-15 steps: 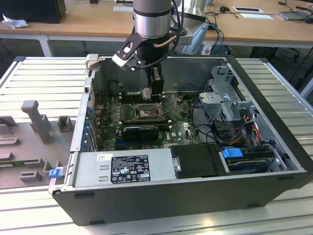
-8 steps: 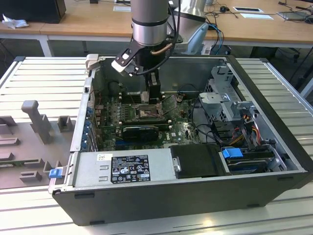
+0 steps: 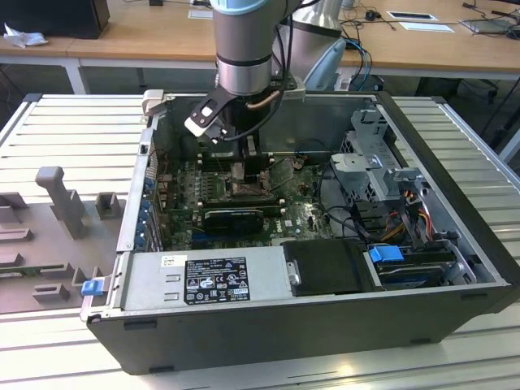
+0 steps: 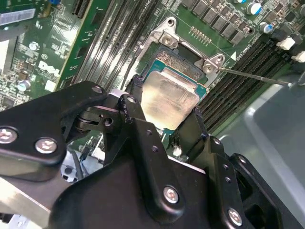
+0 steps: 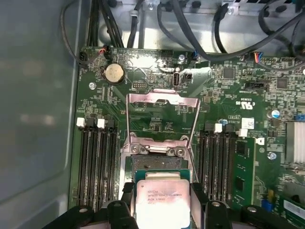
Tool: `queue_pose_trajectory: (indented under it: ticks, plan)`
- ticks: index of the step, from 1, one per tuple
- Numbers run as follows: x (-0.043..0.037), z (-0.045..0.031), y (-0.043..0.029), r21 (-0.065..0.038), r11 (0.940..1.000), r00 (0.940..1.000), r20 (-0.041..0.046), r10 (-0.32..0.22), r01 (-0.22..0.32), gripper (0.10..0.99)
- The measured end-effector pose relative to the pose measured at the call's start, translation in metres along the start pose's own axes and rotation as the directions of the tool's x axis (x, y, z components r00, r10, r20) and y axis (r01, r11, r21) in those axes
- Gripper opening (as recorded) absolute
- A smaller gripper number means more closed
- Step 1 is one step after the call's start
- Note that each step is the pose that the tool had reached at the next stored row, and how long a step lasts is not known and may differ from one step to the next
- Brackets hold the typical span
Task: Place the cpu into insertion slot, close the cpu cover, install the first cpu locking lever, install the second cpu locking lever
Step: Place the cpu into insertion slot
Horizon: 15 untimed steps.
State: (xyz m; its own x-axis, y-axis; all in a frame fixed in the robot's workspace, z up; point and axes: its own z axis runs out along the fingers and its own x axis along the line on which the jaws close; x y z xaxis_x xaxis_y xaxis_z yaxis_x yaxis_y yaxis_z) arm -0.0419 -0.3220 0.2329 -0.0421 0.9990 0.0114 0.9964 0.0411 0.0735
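the cpu (image 4: 169,95), in the gripper (image 4: 166,101), is over the insertion slot (image 4: 178,61).

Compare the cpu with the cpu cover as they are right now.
The cpu is a solid square slab; the cpu cover is a thin frame with a large cut-out. The cpu sits between the fingers of the gripper over the insertion slot; the cpu cover is swung open, clear of the slot, with nothing touching it. Both are silvery metal.
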Motion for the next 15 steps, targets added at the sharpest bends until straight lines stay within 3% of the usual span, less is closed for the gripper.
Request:
queue_pose_trajectory:
  ticks: [4, 15]
  plan:
    - [0.0005, 0.0094, -0.0006, 0.000, 0.9999, 0.9999, 0.0008, 0.013, -0.013, 0.541]
    - [0.0042, 0.0239, -0.0015, -0.001, 0.9993, 0.9993, 0.0035, 0.036, -0.036, 0.541]
